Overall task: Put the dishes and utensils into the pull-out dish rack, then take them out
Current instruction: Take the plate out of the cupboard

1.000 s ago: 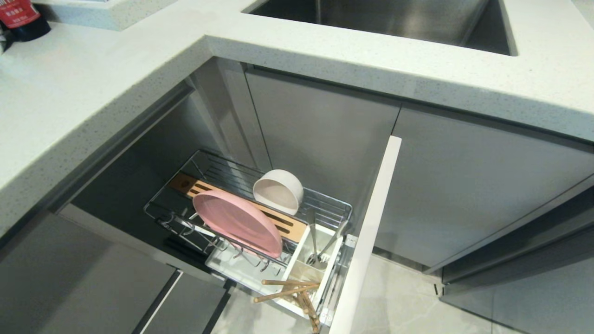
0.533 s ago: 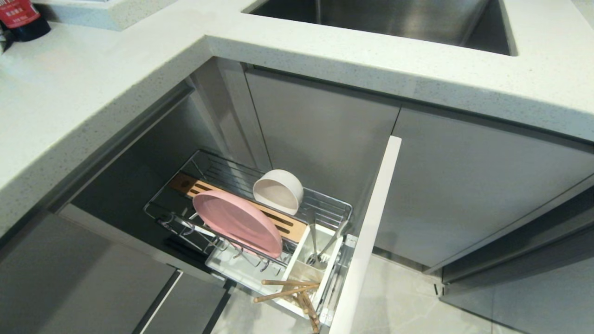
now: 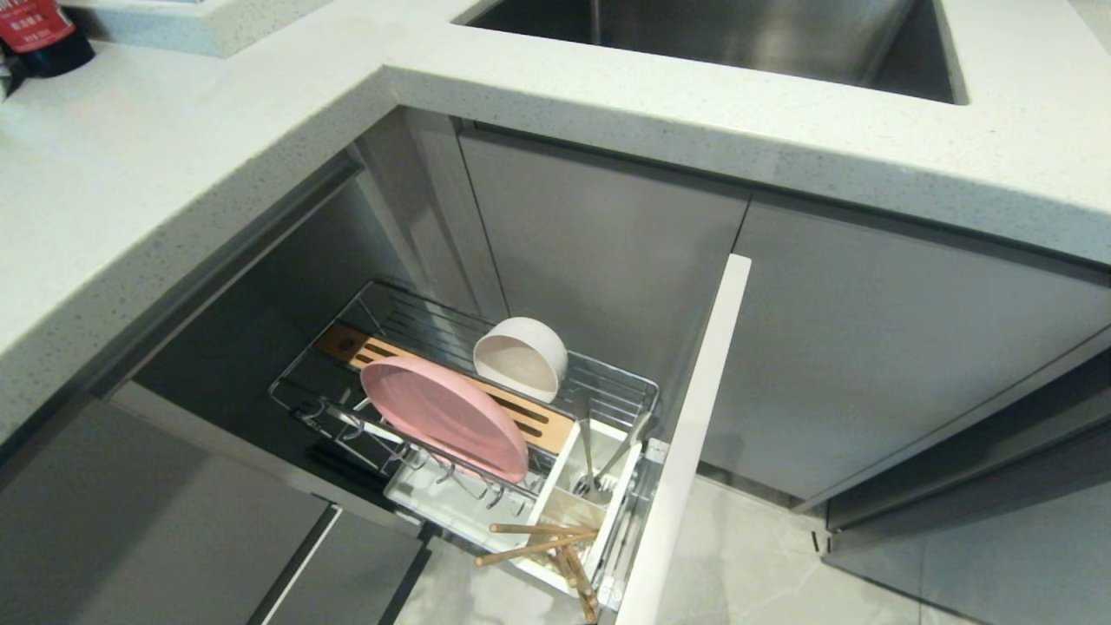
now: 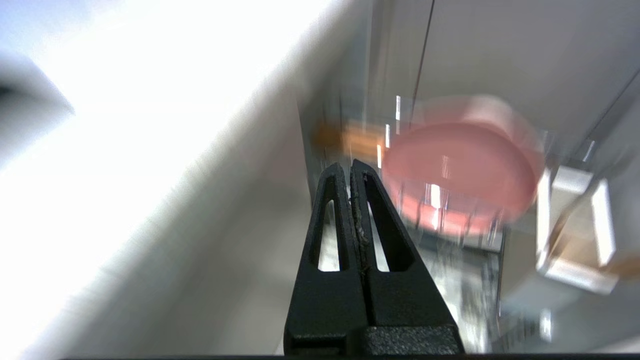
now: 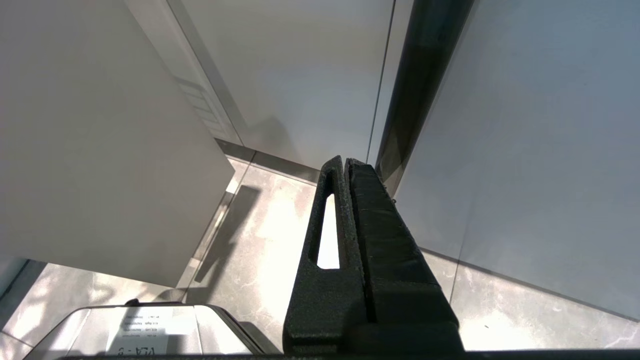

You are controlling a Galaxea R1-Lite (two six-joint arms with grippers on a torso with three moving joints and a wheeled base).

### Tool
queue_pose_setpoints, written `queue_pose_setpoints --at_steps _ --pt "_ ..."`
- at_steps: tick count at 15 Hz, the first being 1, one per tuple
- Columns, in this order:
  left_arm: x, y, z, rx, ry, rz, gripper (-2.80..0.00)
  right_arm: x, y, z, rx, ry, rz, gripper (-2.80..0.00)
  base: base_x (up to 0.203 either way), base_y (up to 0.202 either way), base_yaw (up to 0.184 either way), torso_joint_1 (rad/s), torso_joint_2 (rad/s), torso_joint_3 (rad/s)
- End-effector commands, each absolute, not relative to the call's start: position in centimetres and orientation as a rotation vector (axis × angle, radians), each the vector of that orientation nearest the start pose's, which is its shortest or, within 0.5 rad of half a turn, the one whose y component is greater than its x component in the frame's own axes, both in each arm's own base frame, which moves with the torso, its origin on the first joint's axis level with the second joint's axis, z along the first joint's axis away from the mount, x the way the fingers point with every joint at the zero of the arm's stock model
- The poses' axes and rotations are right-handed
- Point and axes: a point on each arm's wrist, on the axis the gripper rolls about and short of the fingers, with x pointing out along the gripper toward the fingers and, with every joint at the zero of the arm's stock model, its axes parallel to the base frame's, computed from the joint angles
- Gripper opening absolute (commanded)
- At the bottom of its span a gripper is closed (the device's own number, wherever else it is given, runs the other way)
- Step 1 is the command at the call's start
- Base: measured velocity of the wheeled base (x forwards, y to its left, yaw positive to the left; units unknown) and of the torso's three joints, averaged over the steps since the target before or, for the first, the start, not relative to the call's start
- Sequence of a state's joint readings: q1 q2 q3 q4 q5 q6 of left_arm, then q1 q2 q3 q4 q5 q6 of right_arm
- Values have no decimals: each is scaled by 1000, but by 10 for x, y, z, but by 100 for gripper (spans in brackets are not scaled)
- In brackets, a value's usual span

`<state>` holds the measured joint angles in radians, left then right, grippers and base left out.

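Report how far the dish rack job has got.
Loading looks done: the pink plate stands in the prongs of the pull-out dish rack, the white bowl sits behind it, and the spoon and chopsticks are in the caddy. Nothing is in hand: the left gripper is shut and empty, facing the plate; the right gripper is shut over the floor. All unloading remains.

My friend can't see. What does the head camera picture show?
A pull-out dish rack sticks out from under a white counter. A pink plate stands in it with a white bowl behind, and a spoon and chopsticks sit in its caddy. No robot arms show.
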<state>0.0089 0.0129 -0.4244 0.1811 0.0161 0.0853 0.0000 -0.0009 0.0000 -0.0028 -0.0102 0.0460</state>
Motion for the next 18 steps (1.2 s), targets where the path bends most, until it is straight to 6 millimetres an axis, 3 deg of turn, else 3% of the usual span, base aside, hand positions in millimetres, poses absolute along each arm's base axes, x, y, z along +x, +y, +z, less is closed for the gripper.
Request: queue_pose_setpoints --at_steps 1,3,7,9,12,18 --pt "-106 -1 217 121 -285 39 -280 -23 0 76 46 -3 -9 -280 0 0 0 0 0 0" --pt "-116 -2 269 160 -300 38 -280 -23 0 76 46 -3 -11 -280 0 0 0 0 0 0" --pt "-65 -6 383 95 -381 90 -280 -23 0 76 46 -3 -11 -280 0 0 0 0 0 0" --pt "-32 -5 415 -46 -423 102 -280 -23 0 76 46 -3 -10 -280 0 0 0 0 0 0" --pt "13 1 429 -360 -386 30 -280 -23 0 76 46 -3 -9 -280 0 0 0 0 0 0" --pt "59 -13 423 -548 -213 -192 -280 -23 0 76 46 -3 -11 -280 0 0 0 0 0 0"
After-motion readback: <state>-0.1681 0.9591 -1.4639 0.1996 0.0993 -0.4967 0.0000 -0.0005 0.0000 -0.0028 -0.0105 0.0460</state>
